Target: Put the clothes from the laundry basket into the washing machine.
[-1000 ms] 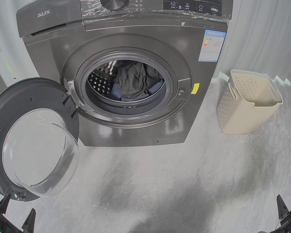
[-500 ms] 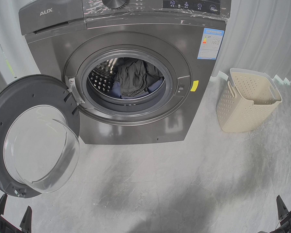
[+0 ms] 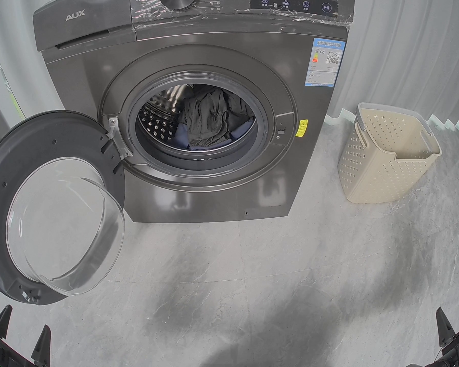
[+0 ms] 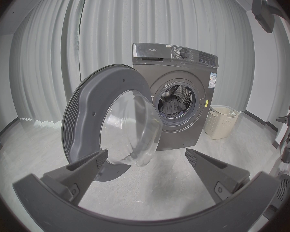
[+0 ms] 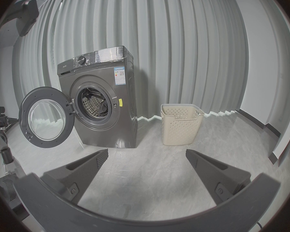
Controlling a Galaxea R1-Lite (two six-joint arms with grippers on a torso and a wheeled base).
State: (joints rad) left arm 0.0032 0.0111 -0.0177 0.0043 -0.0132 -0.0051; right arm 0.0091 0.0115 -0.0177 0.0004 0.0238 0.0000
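1. Head view. The grey washing machine (image 3: 86, 77) stands on a pale floor (image 3: 290, 261). Its round door (image 3: 10, 189) is swung wide to the robot's left. Dark clothes (image 3: 209, 115) are heaped in the drum, with a bit of blue cloth underneath. The beige laundry basket (image 3: 372, 179) stands upright on the floor just to the machine's right, and its perforated inner walls are visible. The left gripper (image 3: 23, 327) is low at the left corner and the right gripper (image 3: 455, 309) is low at the right. Both are well apart from the machine and basket.

2. Left wrist view. The left gripper (image 4: 146, 152) has its jaws spread wide with nothing between them. The door (image 4: 87, 107) is nearest, with the washing machine (image 4: 183, 71) behind it. The clothes (image 4: 172, 107) are inside the drum, and the laundry basket (image 4: 219, 128) is beside the machine.

3. Right wrist view. The right gripper (image 5: 146, 152) is also spread wide and has nothing in its grasp. The laundry basket (image 5: 180, 128) stands ahead, in front of a pleated curtain (image 5: 190, 49). The washing machine (image 5: 125, 113) has its door (image 5: 25, 113) hanging open, and the clothes (image 5: 100, 105) are in the drum.
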